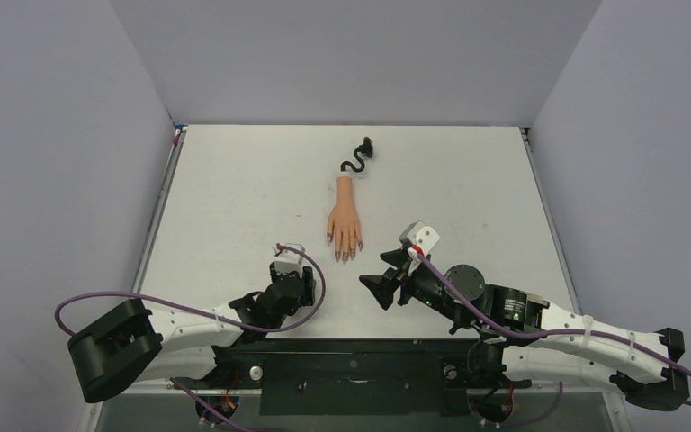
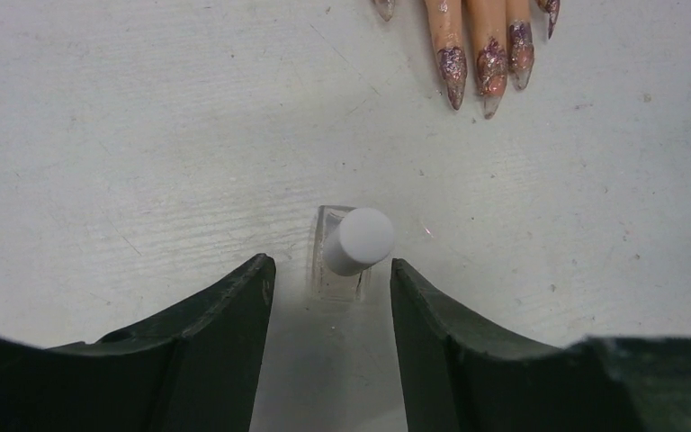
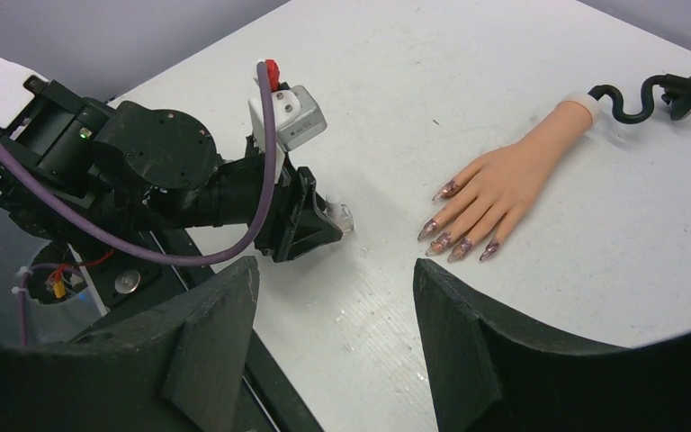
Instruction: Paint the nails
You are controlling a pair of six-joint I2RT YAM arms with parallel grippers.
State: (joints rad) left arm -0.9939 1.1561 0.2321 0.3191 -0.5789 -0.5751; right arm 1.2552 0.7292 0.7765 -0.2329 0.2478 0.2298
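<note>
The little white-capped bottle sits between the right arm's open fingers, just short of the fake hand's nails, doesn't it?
Not quite. The left wrist view shows the bottle between the open fingers of the left gripper; the right gripper is empty. It does sit just short of the nails.

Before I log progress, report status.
Left claw open, tips flanking small clear white-capped bottle. Right claw open, empty. Purplish-grey nails on peach mannequin hand unobstructed.
</note>
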